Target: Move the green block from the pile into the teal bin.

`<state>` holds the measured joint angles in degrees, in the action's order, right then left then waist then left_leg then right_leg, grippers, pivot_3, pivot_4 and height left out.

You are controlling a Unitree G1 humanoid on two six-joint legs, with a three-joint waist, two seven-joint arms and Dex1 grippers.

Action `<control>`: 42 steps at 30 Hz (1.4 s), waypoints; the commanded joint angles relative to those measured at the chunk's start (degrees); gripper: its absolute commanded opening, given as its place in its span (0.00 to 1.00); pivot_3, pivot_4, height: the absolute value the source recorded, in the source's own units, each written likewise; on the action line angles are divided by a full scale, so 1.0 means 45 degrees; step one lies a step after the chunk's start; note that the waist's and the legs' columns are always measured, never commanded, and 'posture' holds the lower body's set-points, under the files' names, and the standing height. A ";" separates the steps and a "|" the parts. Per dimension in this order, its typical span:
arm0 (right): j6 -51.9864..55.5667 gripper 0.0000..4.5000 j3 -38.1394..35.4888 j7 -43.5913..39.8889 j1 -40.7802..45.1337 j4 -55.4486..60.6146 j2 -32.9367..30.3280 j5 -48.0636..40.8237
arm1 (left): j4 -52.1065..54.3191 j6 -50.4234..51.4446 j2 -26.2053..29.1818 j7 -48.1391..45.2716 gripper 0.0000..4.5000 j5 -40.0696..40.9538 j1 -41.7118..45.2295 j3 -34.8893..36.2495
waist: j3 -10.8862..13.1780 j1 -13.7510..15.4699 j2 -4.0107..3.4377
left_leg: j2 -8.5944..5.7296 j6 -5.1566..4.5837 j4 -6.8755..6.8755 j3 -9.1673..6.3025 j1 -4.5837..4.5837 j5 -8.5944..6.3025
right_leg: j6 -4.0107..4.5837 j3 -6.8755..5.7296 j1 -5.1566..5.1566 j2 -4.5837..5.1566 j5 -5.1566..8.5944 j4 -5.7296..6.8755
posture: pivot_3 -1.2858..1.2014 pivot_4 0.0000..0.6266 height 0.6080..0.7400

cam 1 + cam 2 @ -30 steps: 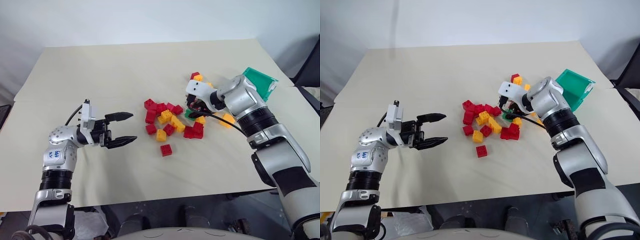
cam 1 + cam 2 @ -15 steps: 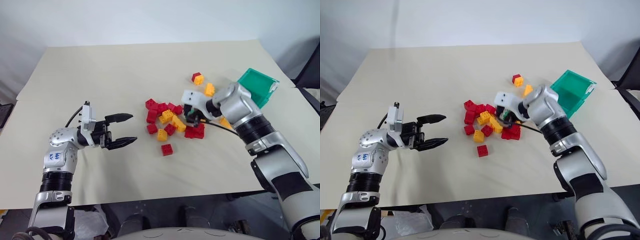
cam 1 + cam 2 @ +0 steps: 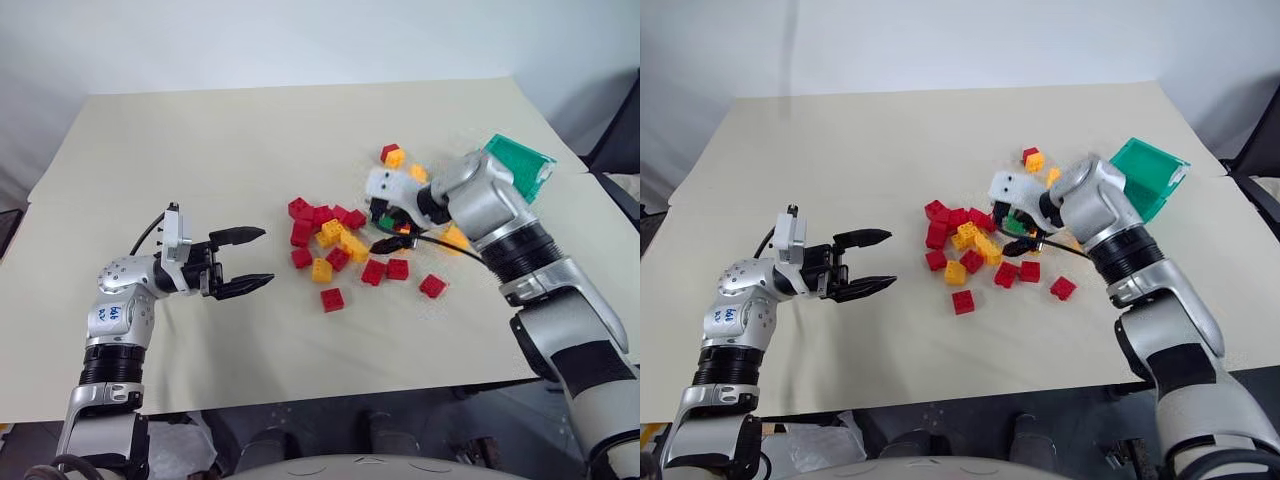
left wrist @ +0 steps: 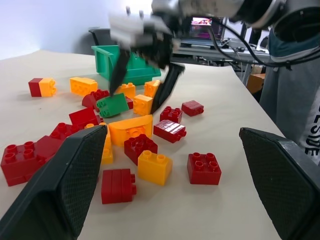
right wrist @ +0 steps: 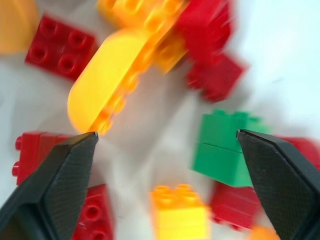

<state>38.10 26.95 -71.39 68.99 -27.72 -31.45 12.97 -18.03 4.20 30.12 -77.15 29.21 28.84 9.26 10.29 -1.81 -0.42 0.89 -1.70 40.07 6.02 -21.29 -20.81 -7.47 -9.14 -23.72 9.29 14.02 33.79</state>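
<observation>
The green block (image 4: 112, 105) lies tilted on the table at the right side of the pile (image 3: 335, 240) of red and yellow bricks. My right gripper (image 3: 385, 228) hovers just over it, open, one finger on each side and nothing gripped. The block also shows close up beside one finger (image 5: 225, 150). Behind my right arm, at the table's right edge, stands the teal bin (image 3: 520, 165). My left gripper (image 3: 266, 256) is open and level, left of the pile and pointing at it, holding nothing.
Loose red bricks (image 3: 432, 285) lie scattered in front of the pile, one (image 3: 332, 299) nearest the front. A red and yellow pair (image 3: 392, 154) sits farther back. The table's right edge runs just past the bin.
My right gripper closed down in the pile, then opened wide and rose a little. One red brick was knocked out toward the front right. The left arm stayed put.
</observation>
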 commanded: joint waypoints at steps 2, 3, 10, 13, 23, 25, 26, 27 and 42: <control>-0.0438 1.00 -0.0310 0.0146 0.0675 -0.0720 -0.0182 0.0071 | 0.0416 -0.0132 0.0116 0.0007 1.00 0.0299 0.0034 0.0258 | 0.0000 0.0001 0.0000 | -0.0001 0.0000 0.0000 0.0003 -0.0001 0.0000 | 0.0000 0.0001 0.0000 0.0000 0.0000 -0.0001 | 0.52 0.24 1.00; -0.0655 1.00 -0.0278 0.0240 0.0791 -0.1188 -0.0115 0.0133 | 0.0395 -0.0138 0.0096 0.0001 1.00 0.0292 0.0057 0.0253 | 0.0000 -0.0002 0.0000 | -0.0002 0.0000 0.0000 0.0006 -0.0001 0.0000 | 0.0000 0.0001 0.0000 0.0001 0.0000 -0.0001 | 0.52 0.24 1.00; -0.1734 1.00 0.0024 0.0241 0.1344 -0.3704 0.0653 0.0336 | 0.0256 -0.0180 0.0009 -0.0001 1.00 0.0243 0.0203 0.0217 | 0.0000 -0.0106 -0.0001 | 0.0000 0.0000 -0.0006 0.0013 -0.0001 0.0000 | 0.0000 -0.0001 -0.0002 0.0000 0.0000 -0.0001 | 0.52 0.24 1.00; -0.2001 1.00 0.0004 0.0189 0.1509 -0.4478 0.1008 0.0364 | 0.0262 -0.0190 0.0016 0.0010 1.00 0.0233 0.0189 0.0223 | 0.0000 -0.0165 -0.0001 | 0.0000 0.0000 -0.0007 0.0012 -0.0002 0.0001 | 0.0000 -0.0001 -0.0002 -0.0001 0.0000 0.0000 | 0.52 0.24 1.00; -0.2764 0.96 -0.0221 0.0774 0.1950 -0.6516 0.2083 0.0537 | 0.0386 -0.0187 0.0027 0.0079 1.00 0.0264 0.0072 0.0272 | 0.0000 -0.0332 -0.0001 | 0.0000 0.0001 -0.0007 -0.0008 -0.0001 0.0001 | 0.0000 -0.0001 -0.0001 0.0000 0.0000 0.0003 | 0.52 0.24 1.00; -0.2902 0.88 -0.0266 0.0750 0.1971 -0.6503 0.2081 0.0526 | 0.0401 -0.0184 0.0039 0.0077 1.00 0.0272 0.0069 0.0279 | 0.0001 -0.0330 -0.0002 | 0.0001 0.0001 -0.0008 -0.0015 -0.0001 0.0001 | 0.0000 0.0000 -0.0001 0.0000 0.0000 0.0002 | 0.52 0.24 1.00; -0.2757 0.80 -0.0343 0.0809 0.2007 -0.6474 0.2081 0.0488 | 0.0414 -0.0176 0.0048 0.0072 1.00 0.0280 0.0063 0.0285 | 0.0001 -0.0325 -0.0002 | 0.0001 0.0001 -0.0007 -0.0023 -0.0001 0.0001 | 0.0000 0.0000 -0.0001 0.0000 0.0000 0.0003 | 0.52 0.24 1.00; -0.2672 0.73 -0.0382 0.0758 0.2009 -0.6351 0.2005 0.0466 | 0.0422 -0.0175 0.0053 0.0058 1.00 0.0286 0.0057 0.0284 | 0.0001 -0.0321 -0.0002 | 0.0000 0.0001 -0.0007 -0.0031 -0.0001 0.0001 | 0.0000 0.0001 -0.0001 0.0000 0.0000 0.0003 | 0.52 0.24 1.00; 0.0956 0.33 -0.3651 0.1869 0.0506 -0.0435 -0.1010 -0.0909 | 0.0936 0.0424 -0.0695 0.1227 1.00 -0.0378 0.1066 -0.0764 | 0.0005 -0.0020 -0.0007 | -0.0006 0.0001 -0.0001 -0.0110 -0.0011 0.0001 | 0.0000 -0.0002 -0.0001 0.0003 0.0000 0.0000 | 0.52 0.24 1.00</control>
<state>40.21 14.59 -65.35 70.51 -34.24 -33.56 10.13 -16.39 5.76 27.30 -73.71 28.31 32.22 6.97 10.31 -1.90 -0.45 0.85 -1.70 40.08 5.53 -21.35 -20.81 -7.47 -9.14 -23.73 9.32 14.02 33.79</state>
